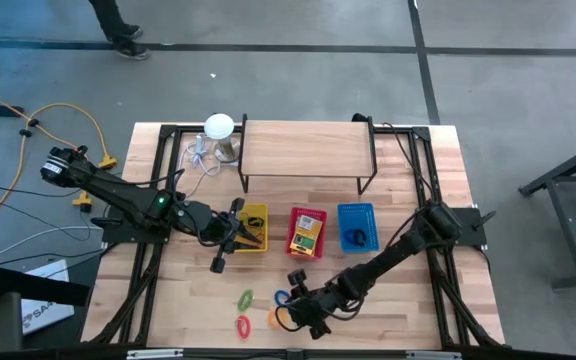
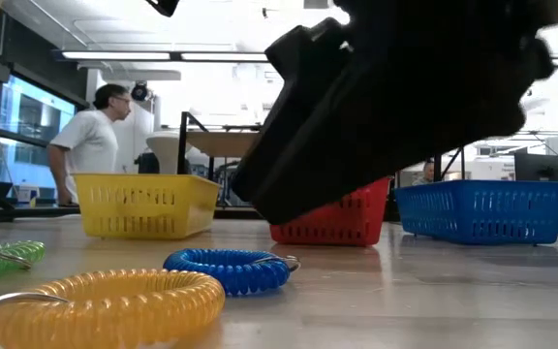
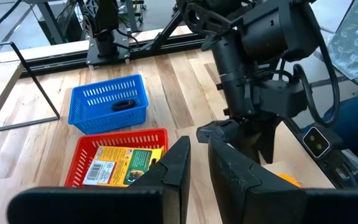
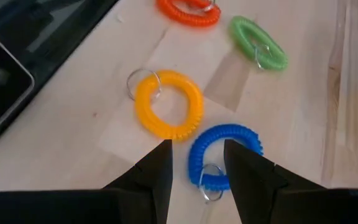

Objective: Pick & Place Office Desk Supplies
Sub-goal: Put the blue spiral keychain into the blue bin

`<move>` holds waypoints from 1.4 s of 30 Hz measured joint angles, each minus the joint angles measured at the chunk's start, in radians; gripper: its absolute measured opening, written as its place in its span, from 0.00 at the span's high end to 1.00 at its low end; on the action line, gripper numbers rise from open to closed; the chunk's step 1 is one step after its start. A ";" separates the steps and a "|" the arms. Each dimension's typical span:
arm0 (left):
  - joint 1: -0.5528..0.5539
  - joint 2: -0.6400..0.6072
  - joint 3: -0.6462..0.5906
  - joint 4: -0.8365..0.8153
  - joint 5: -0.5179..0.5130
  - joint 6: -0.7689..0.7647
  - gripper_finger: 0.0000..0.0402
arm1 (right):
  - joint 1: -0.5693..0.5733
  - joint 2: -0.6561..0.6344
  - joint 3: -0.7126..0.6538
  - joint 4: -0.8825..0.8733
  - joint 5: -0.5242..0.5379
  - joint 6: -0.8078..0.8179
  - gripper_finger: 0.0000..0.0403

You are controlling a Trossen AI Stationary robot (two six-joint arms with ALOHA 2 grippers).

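This is a robotics lab or workshop. A wooden table [image 1: 408, 290] stands on a bare grey concrete floor [image 1: 508, 90] marked with dark lines, with a yellow cable [image 1: 63, 105] trailing beside it, and two dark robot arms are mounted on a black metal frame [image 1: 148, 300] around the tabletop. Across the table the low view shows an open hall with strip ceiling lights [image 2: 134, 55], large windows [image 2: 22, 116], a monitor [image 2: 539, 167] on a desk, and a person in a white shirt [image 2: 90, 141] standing behind it.
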 joint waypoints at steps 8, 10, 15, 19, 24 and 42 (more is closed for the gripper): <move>0.000 0.000 0.000 0.000 0.000 0.000 0.87 | 0.010 0.011 0.000 -0.024 0.008 0.000 0.67; 0.000 0.000 0.000 0.000 0.000 0.000 0.87 | 0.011 0.030 0.000 -0.017 0.011 -0.006 0.67; 0.000 0.000 0.000 0.002 0.000 0.000 0.87 | 0.016 0.045 0.002 0.028 0.018 -0.027 0.67; 0.000 0.000 0.000 0.003 0.000 0.000 0.87 | 0.016 0.050 -0.001 0.016 0.027 -0.026 0.67; 0.000 0.000 0.000 0.007 0.000 0.000 0.87 | 0.013 0.050 0.000 0.011 0.035 -0.023 0.67; 0.000 0.000 0.000 0.023 0.000 0.000 0.87 | -0.001 0.063 0.002 0.005 0.014 -0.014 0.67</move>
